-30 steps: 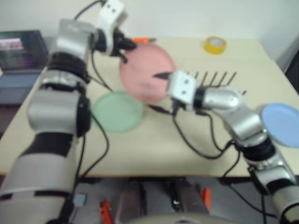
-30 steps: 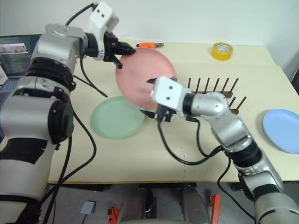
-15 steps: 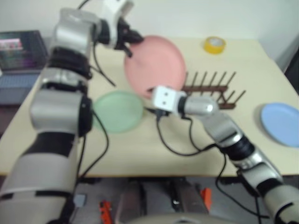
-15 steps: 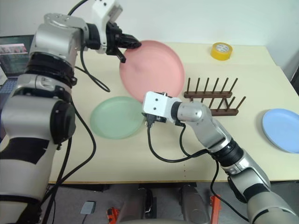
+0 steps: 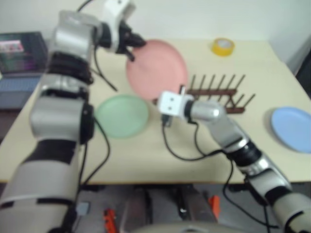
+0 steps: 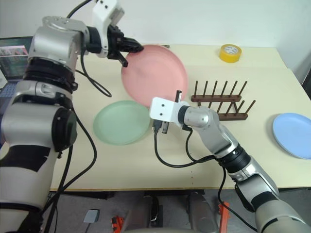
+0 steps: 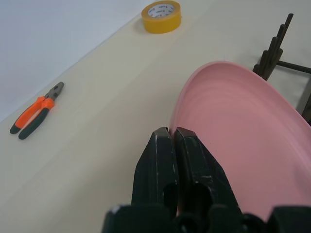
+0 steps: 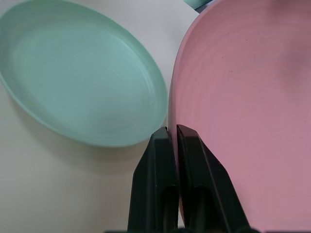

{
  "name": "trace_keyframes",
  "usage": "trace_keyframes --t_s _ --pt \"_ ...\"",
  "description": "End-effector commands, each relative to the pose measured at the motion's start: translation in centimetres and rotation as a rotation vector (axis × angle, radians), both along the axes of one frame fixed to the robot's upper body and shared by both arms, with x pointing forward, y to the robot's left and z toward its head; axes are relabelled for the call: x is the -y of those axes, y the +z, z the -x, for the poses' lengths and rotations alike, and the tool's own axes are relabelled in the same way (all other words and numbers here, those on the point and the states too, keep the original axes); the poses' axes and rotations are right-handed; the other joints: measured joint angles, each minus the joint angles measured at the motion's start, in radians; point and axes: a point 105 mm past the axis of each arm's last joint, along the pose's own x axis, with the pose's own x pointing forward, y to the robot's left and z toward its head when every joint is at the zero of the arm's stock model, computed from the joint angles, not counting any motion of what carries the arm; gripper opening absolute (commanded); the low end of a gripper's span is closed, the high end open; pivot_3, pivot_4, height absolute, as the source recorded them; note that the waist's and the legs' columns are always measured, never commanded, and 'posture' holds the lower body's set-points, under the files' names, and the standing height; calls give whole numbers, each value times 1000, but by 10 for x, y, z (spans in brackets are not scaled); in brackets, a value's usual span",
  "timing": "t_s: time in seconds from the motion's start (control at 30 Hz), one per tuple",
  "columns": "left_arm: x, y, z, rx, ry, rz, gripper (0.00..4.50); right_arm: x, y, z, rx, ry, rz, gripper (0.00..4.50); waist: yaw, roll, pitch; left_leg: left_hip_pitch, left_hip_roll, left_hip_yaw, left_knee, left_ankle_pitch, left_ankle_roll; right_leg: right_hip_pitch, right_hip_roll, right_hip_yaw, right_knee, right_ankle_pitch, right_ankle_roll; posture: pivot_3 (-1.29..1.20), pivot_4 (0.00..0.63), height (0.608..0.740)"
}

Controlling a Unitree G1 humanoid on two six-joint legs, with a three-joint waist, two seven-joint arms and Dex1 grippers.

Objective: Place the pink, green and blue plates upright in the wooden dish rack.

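Note:
The pink plate (image 6: 155,73) is held tilted above the table between both grippers. My left gripper (image 7: 172,132) is shut on its far upper rim, and my right gripper (image 8: 172,131) is shut on its lower rim. The green plate (image 6: 121,122) lies flat on the table just left of the right gripper. Near the table's right edge, the blue plate (image 6: 293,135) also lies flat. The wooden dish rack (image 6: 221,102) stands right of the pink plate, its pegs bare.
A yellow tape roll (image 6: 230,52) sits at the back right of the table. Orange-handled pliers (image 7: 36,109) lie near the back edge. A laptop (image 6: 12,56) sits off the table's left side. Black cables hang from both wrists over the table.
My right gripper has dropped a little and closed on the pink plate's lower rim; it was open a second ago. The left gripper keeps its grip in place.

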Motion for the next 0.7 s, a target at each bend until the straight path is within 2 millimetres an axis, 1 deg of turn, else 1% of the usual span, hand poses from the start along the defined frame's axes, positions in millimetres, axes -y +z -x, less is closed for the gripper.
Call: trace_keyframes --t_s 0.03,0.2,0.43,0.53,0.7 --pt "9 20 6 65 -48 15 0 1 8 -2 23 -5 -26 22 0 0 0 0 0 0 0 0 0 0 0 0 0 0 0 0 150 740" --pt "5 18 6 83 -47 -22 0 -2 11 1 32 20 -45 22 -1 0 0 0 0 0 0 0 0 0 0 0 0 0 0 0 150 740" --pt "2 14 4 79 -27 -31 0 -4 13 3 41 38 -57 22 0 0 0 0 0 0 0 0 0 0 0 0 0 0 0 0 150 740" --pt "1 13 4 79 -29 -33 705 -3 14 4 43 40 -60 0 0 0 0 0 0 0 0 0 0 0 0 0 0 0 0 0 150 740" --pt "0 14 4 82 -30 -31 2536 -4 16 4 49 43 -68 0 0 0 0 0 0 0 0 0 0 0 0 0 0 0 0 0 150 740"
